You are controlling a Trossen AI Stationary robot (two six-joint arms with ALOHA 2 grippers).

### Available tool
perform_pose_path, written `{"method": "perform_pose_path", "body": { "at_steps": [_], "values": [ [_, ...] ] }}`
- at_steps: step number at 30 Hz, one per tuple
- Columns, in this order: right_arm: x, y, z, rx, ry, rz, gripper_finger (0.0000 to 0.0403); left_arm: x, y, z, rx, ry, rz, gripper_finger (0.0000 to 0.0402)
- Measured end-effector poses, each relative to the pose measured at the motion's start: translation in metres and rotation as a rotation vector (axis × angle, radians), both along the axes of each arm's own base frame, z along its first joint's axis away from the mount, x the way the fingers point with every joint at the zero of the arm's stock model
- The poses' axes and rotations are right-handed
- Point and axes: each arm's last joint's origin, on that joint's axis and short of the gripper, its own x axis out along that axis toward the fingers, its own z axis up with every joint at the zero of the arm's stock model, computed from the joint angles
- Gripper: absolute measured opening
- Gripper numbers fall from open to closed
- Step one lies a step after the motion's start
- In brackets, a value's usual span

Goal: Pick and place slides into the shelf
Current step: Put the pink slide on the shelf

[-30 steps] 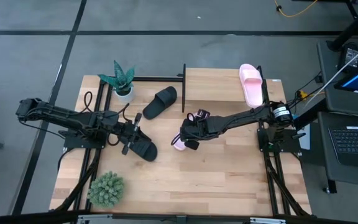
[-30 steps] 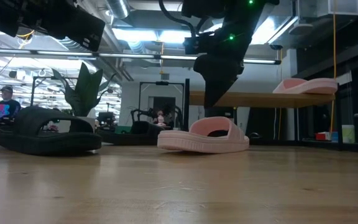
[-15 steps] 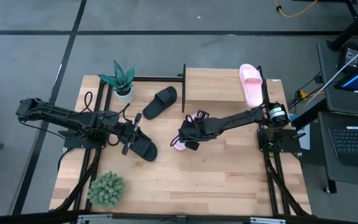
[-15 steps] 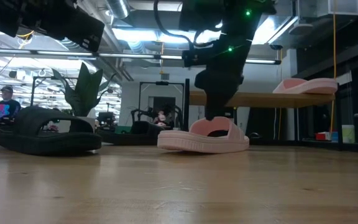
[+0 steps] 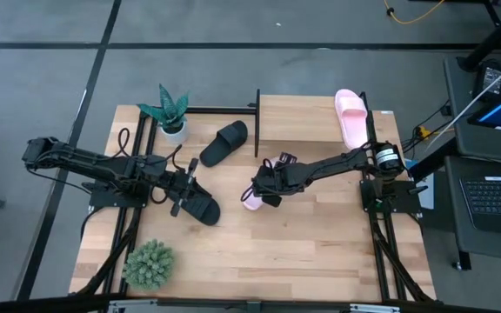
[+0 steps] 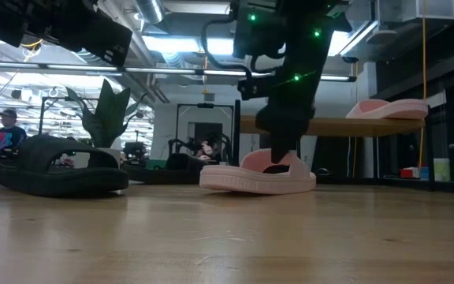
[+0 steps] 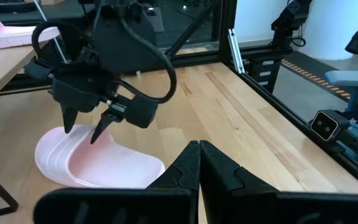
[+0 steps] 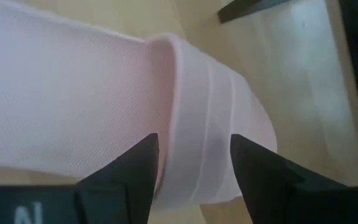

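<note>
A pale pink slide (image 5: 250, 200) lies sole down in the middle of the table. My right gripper (image 5: 263, 187) stands open just over its strap (image 8: 210, 162), one finger on either side of the strap's edge. The other pink slide (image 5: 350, 117) rests on the shelf (image 5: 307, 122) at the far right. One black slide (image 5: 224, 143) lies left of the shelf. Another black slide (image 5: 200, 207) lies below my left gripper (image 5: 185, 196), which hangs shut above it with nothing held. My right gripper comes down at a slant from the table's right side, with its open fingers (image 7: 95, 134) astride the edge of the pink slide's strap (image 8: 185, 124). Whether the fingertips touch the foam, I cannot tell. The slide lies flat on the table.
A potted plant (image 5: 170, 111) stands at the far left and a round green plant (image 5: 149, 263) at the near left. The shelf's black posts (image 5: 257, 122) rise just beyond the pink slide. Bare wood lies toward the near right.
My right gripper has sunk toward the pink slide on the table, staying open, until its fingertips reach the strap. The slide has not moved.
</note>
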Motion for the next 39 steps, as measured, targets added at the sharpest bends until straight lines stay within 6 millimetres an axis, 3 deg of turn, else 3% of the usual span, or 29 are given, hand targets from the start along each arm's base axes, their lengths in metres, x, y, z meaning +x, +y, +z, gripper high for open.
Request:
{"method": "perform_pose_path", "body": {
  "at_steps": [8,22,32,39],
  "values": [
    [0.002,-0.002,0.0,-0.003,-0.019,-0.011,0.0157,0.0,0.0,0.0,0.001,0.0,0.0,0.0],
    [0.001,-0.004,0.001,-0.014,-0.001,0.012,0.0017,0.0,0.0,0.0,0.001,0.0,0.0,0.0],
    [-0.002,-0.003,0.004,-0.02,0.052,0.068,0.0012,0.0,0.0,0.0,0.001,0.001,0.0,0.0],
    [0.001,0.008,0.024,-0.017,0.073,0.109,0.0012,0.0,0.0,0.0,0.001,0.003,0.0,0.0]
  ]
}}
